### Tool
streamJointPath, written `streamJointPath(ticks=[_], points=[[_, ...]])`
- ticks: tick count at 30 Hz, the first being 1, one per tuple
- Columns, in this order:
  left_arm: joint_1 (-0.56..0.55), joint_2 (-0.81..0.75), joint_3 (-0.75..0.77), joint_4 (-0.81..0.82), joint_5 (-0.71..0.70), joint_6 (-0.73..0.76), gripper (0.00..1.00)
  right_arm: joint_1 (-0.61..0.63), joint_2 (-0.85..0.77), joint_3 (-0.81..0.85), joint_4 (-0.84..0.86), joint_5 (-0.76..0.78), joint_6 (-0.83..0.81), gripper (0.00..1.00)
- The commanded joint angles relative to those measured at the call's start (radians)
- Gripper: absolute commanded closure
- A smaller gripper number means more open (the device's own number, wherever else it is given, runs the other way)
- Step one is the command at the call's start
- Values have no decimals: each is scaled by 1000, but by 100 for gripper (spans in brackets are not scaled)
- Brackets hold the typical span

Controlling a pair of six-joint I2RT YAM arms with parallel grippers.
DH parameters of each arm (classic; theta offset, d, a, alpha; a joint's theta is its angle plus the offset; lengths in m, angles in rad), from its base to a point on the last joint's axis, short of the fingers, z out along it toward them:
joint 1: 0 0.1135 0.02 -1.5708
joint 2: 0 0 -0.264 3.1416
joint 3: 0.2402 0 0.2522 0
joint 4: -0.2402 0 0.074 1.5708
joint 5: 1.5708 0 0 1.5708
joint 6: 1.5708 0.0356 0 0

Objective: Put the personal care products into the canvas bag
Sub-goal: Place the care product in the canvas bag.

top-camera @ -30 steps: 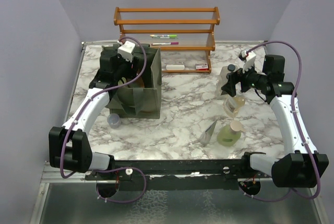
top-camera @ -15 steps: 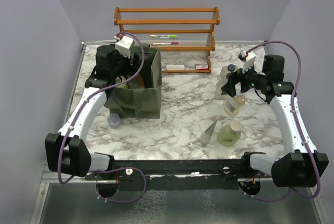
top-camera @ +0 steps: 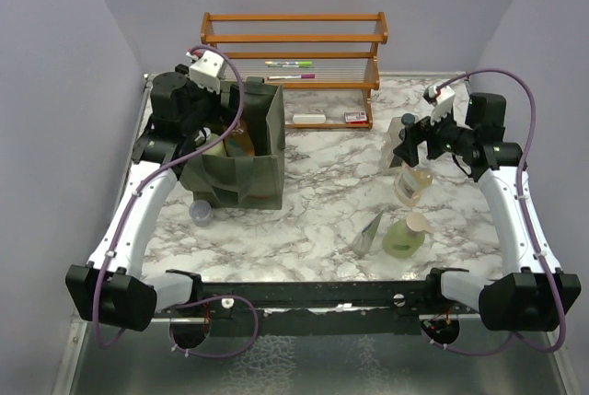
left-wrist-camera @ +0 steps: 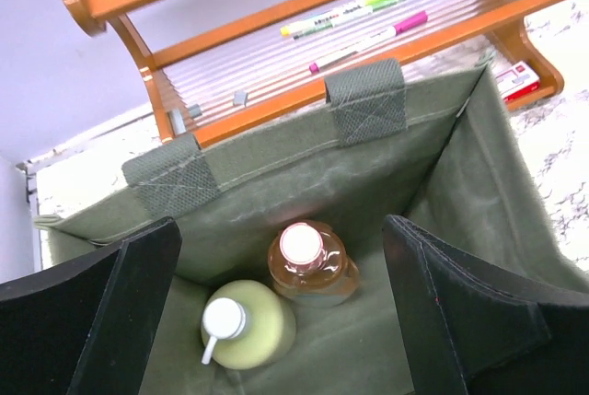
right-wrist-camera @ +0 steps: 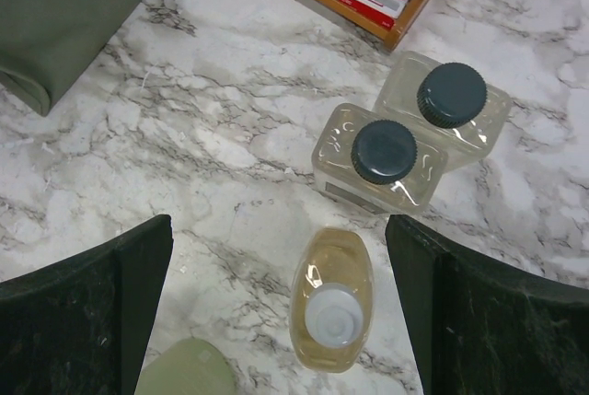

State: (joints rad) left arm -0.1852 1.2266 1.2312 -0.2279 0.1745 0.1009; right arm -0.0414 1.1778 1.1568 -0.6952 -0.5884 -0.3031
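I have my white-and-black left arm [top-camera: 138,215] reaching forward from its base, wrist bent so the black two-finger left gripper [left-wrist-camera: 281,257] points mostly forward, jaws spread wide and gripping nothing. My white-and-black right arm [top-camera: 513,220] mirrors it, its black two-finger right gripper [right-wrist-camera: 276,257] facing forward and down, jaws equally wide, empty.

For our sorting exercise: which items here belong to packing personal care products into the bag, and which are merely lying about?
Belong: canvas bag; orange bottle and pale green bottle inside it; two clear bottles; amber bottle; green pump bottle; grey pouch.
Lying about: wooden rack; marker pens; lavender cup.
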Motion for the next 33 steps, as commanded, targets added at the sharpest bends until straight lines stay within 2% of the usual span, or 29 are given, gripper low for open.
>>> streamJointPath(ticks=[1, 14, 20, 33], points=[[6, -52, 78, -64, 6, -12, 6, -6, -25, 41, 18, 108, -14, 1], [5, -67, 219, -155, 17, 63, 3, 18, 69, 65, 77, 232, 45, 1], [6, -73, 198, -144, 17, 46, 3, 37, 131, 45, 114, 246, 58, 1], [5, -78, 196, -144, -4, 48, 3, 89, 201, -32, 242, 392, 97, 1]])
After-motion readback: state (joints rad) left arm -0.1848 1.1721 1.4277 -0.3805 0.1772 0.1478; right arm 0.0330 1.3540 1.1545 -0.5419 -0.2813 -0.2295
